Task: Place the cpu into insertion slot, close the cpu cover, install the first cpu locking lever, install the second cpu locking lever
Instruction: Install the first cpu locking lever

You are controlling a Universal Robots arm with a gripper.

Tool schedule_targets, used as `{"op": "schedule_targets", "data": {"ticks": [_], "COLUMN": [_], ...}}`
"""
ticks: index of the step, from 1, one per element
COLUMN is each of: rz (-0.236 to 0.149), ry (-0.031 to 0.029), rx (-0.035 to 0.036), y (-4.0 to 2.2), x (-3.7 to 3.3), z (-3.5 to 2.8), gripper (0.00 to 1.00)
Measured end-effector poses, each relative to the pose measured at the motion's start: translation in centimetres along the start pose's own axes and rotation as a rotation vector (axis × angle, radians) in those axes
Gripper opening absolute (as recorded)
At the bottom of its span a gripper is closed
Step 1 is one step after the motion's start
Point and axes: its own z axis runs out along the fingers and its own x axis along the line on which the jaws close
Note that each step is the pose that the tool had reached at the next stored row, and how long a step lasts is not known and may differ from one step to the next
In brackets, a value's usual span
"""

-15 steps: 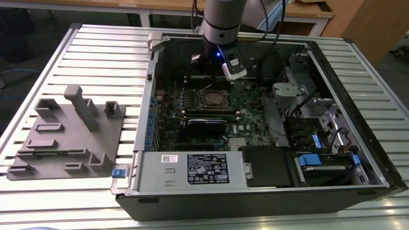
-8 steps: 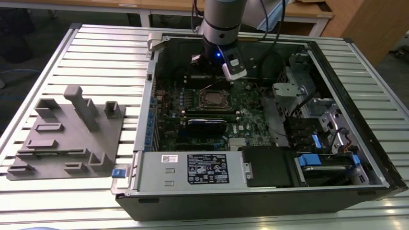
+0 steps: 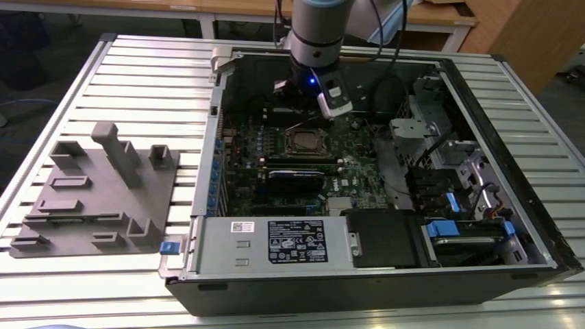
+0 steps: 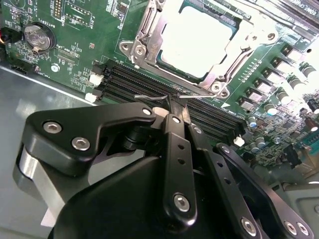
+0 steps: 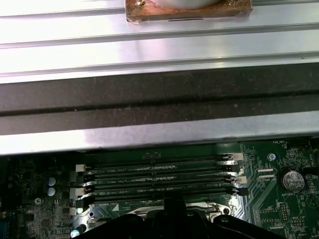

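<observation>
**Hovering at the slot's edge, cpu seated under its cover**

Looking across the room first: a slatted metal table (image 3: 137, 75) carries everything, with wooden desks (image 3: 439, 17) behind its far edge. An open case (image 3: 366, 291) lies on its side across the table's middle. A grey moulded tray (image 3: 92, 185) sits near the table's edge on the exterior view's left, well apart from the arm.

Down into the case now. The arm drops in from the far side and the gripper (image 3: 331, 110) hangs low over the green board (image 3: 357, 171), just beyond the slot (image 3: 305, 141) at the board's middle.

The second wrist view gives the detail. The cpu (image 4: 197, 40) lies flat in the slot, its pale face glaring, and the cover (image 4: 141, 37) is folded down around it. The black fingers (image 4: 177, 149) are pressed together, tips meeting right at a thin wire lever (image 4: 149, 97) along the slot's near side; whether they pinch that wire, I cannot tell. A coin battery (image 4: 37, 36) sits off toward the board's corner.

The first wrist view adds the other side: memory slots (image 5: 159, 177) in rows, the case's dark wall (image 5: 159, 107) above them, then table slats with a copper-brown block (image 5: 187, 9) resting on them.
</observation>
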Motion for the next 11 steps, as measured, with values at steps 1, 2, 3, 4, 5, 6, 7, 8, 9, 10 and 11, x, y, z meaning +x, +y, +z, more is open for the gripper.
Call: {"op": "schedule_targets", "data": {"ticks": [1,2,3,4,5,6,7,8,9,10,11], "rz": [0.000,0.000,0.000,0.000,0.000,0.000,0.000,0.000,0.000,0.000,0.000], "ry": [0.0001,0.0000,0.0000,0.0000,0.0000,0.0000,0.0000,0.0000,0.0000,-0.0001,-0.0001], "rx": [0.0002,0.0002,0.0002,0.0001,0.0002,0.0003,0.0004,0.0005,0.0004,0.0004,0.0005], "y": [-0.01,-0.02,-0.03,-0.03,-0.03,-0.03,-0.03,-0.02,-0.02,-0.01,-0.01], "x": [-0.01,-0.03,-0.06,-0.09,-0.13,-0.18,-0.25,-0.31,-0.38,-0.45,-0.52], "z": [0.05,0.11,0.16,0.20,0.24,0.27,0.29,0.31,0.34,0.36,0.38], "gripper": [0.11,0.11,0.11,0.11,0.11,0.11,0.11,0.11,0.11,0.11,0.11]}}
